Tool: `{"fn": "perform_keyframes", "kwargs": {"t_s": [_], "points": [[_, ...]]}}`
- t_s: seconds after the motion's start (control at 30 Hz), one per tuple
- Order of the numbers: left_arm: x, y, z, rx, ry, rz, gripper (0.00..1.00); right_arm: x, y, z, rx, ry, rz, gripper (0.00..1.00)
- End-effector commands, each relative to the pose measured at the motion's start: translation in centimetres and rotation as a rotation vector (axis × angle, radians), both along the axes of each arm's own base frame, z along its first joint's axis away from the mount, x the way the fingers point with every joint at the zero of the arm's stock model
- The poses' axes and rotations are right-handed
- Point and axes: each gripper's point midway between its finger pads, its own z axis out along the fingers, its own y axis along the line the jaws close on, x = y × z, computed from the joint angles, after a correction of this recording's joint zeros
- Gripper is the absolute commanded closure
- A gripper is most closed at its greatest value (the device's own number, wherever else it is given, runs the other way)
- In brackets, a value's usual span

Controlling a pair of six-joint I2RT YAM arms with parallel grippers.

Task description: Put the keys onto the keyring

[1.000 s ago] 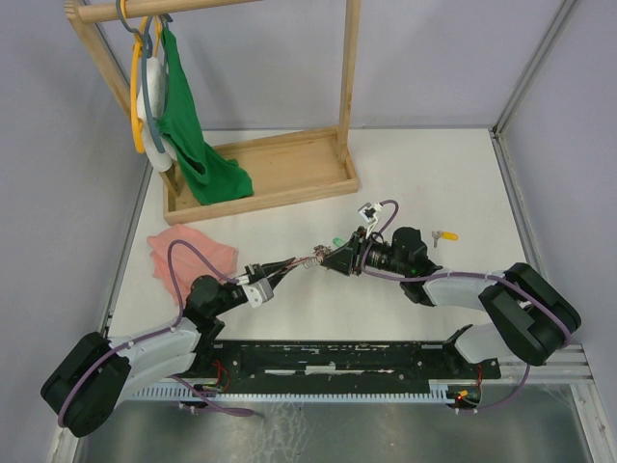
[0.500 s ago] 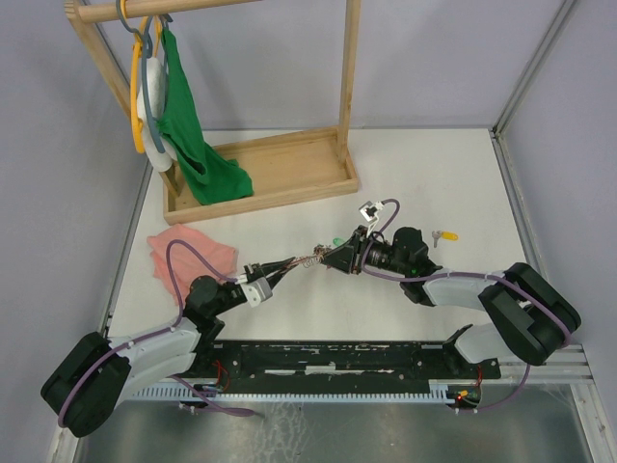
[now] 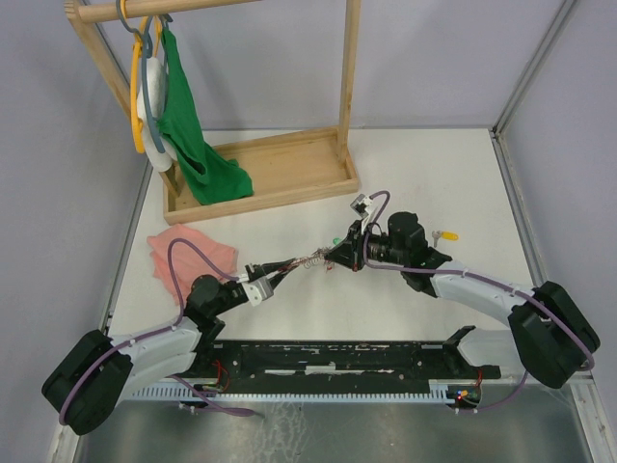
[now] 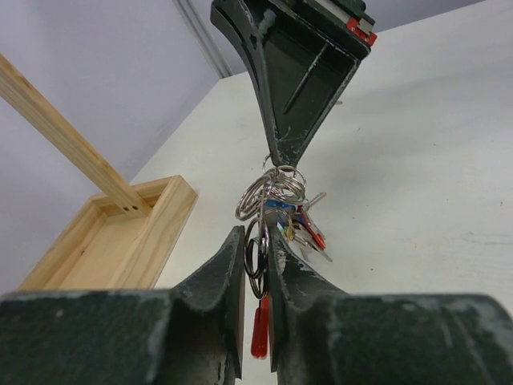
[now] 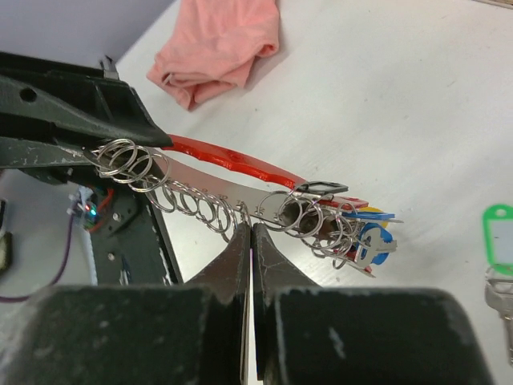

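Green key (image 5: 498, 241) lies loose on the desk (image 5: 417, 96) just beside our right fingers (image 5: 220, 277) — yellow key (image 3: 446, 234) sits behind them. Those and the left fingers (image 4: 216, 277) clamp the keyring (image 5: 300, 212) taut between them.

Wooden rack (image 3: 349, 68) and pink cloth (image 3: 188, 253) on our worktop (image 3: 434, 164).
We see a green garment (image 3: 188, 130) and hangers (image 3: 138, 92) hung from the rack's top; the crumpled cloth lies near its tray base (image 3: 289, 159), not touching.
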Motion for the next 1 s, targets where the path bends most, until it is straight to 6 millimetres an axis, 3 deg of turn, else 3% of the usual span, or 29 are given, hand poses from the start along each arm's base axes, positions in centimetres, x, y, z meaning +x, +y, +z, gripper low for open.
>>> {"fn": "perform_keyframes", "kwargs": {"t_s": [0.0, 0.23, 0.3, 0.53, 0.7, 0.8, 0.97], "points": [[-0.5, -0.2, 0.4, 0.001, -0.037, -0.030, 0.74, 0.9, -1.8, 1.0, -0.222, -0.150, 0.029, 0.99], [-1.4, -0.8, 1.0, 0.012, -0.011, -0.090, 0.47, 1.1, -2.3, 0.8, -0.464, -0.317, 0.141, 0.99], [-1.4, -0.7, 1.6, -0.009, -0.010, -0.085, 0.44, 1.3, -1.8, 1.5, -0.496, -0.413, 0.179, 0.99], [-1.4, -0.3, 5.1, -0.120, 0.024, -0.064, 0.41, 1.6, -0.4, 3.8, -0.504, -0.656, 0.265, 0.99], [0.0, 0.0, 6.6, -0.211, 0.116, -0.001, 0.37, 2.4, 0.2, 4.2, -0.500, -0.756, 0.277, 0.99], [2.3, 0.1, 6.7, -0.276, 0.226, 0.084, 0.37, 2.5, 1.1, 4.4, -0.442, -0.781, 0.269, 0.99], [4.2, -1.6, 4.7, -0.281, 0.350, 0.088, 0.39, 1.5, 2.7, 3.5, -0.310, -0.769, 0.286, 0.99]]}}
